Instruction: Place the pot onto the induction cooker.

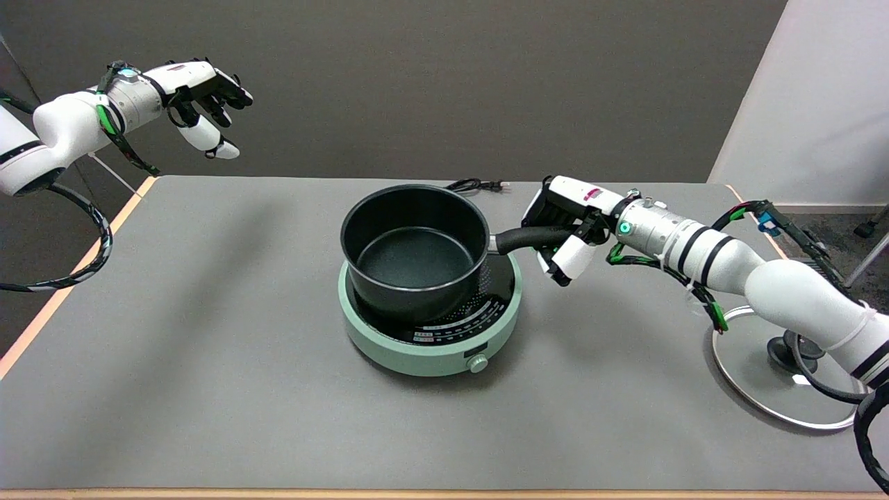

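Grey and matte, the surface [208,361] fills most of the head view, with a dark wall behind it and a pale wall at the upper right. Near its middle sits a mint-green induction cooker [430,344] with a round black top and a small knob [477,363] at its front. A black pot [414,250] with no lid stands on the cooker's top, set toward the left and rear of the plate, so the printed markings at the front right stay uncovered. The pot's black handle [531,238] points right, and the right hand [569,232] has its fingers wrapped around the end of it. A black power cord [476,185] lies behind the pot at the far edge. At the lower right, a glass lid [764,389] with a metal rim and dark knob rests flat on the surface, partly hidden beneath the right arm [771,281].
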Tool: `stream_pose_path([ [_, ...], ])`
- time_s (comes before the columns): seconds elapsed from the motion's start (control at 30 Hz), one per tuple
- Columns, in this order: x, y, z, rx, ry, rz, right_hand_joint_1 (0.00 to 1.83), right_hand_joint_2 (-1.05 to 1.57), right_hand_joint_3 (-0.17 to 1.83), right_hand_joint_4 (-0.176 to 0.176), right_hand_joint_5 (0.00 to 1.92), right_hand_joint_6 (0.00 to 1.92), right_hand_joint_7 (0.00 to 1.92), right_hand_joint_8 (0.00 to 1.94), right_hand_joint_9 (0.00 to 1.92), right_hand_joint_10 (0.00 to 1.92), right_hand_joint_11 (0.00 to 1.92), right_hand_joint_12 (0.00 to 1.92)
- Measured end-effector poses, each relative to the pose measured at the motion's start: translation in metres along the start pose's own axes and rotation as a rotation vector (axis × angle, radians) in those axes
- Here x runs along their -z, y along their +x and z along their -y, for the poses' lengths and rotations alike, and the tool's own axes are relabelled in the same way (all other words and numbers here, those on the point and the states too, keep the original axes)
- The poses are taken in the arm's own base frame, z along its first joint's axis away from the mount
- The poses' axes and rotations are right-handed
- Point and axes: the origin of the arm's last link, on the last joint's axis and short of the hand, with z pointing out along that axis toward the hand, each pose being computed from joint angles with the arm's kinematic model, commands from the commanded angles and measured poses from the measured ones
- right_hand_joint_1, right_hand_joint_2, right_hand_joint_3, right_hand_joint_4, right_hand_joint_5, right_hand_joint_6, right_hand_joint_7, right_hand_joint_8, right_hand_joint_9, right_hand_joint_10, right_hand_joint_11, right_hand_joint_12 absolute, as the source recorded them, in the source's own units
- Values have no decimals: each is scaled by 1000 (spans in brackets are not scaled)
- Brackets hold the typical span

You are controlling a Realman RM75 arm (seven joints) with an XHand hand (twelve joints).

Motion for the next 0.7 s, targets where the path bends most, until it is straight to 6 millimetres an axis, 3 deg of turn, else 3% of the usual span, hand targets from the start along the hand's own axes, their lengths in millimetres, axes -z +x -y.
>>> stream_pose_path([
  [0.7, 1, 6, -18, -3, -48, -5, 1257, 178, 1833, -83, 1345, 1345, 1345, 1345, 1345, 1345, 1345, 1345],
])
